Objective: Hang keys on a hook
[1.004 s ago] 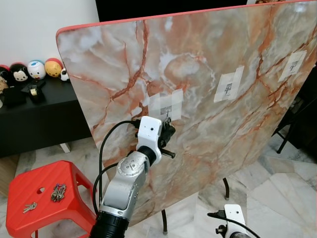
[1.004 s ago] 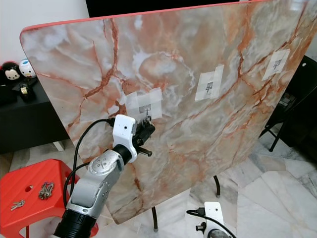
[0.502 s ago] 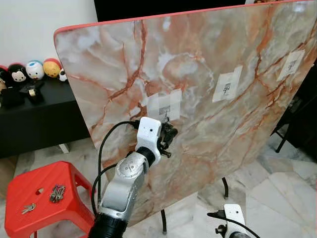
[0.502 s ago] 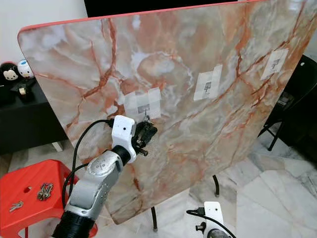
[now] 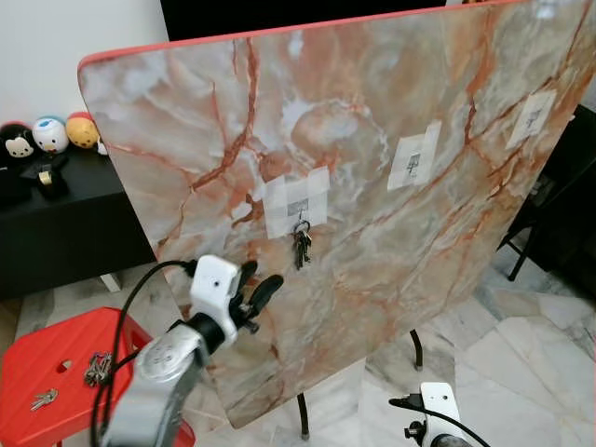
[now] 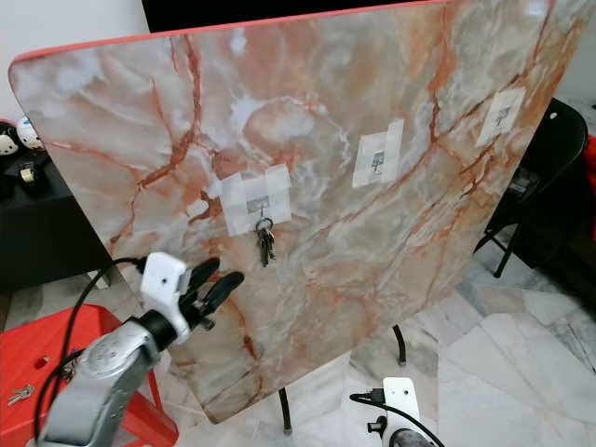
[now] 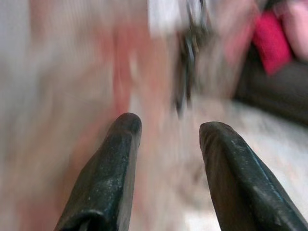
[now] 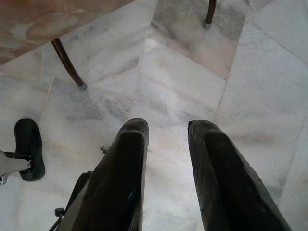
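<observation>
Our left gripper [image 5: 253, 287] stood open and empty; the keys [image 5: 302, 246] hung on the hook [image 5: 300, 222] just above and beyond it. A stray upward swing could knock them off.

- Red stool [image 5: 47, 358], beside the left end effector [image 5: 256, 284], carrying spare keys [image 5: 96, 368].
- Black cabinet [image 5: 65, 223] beyond it, bearing round figurines [image 5: 51, 135].
- Marble floor [image 8: 183, 82] below.
</observation>
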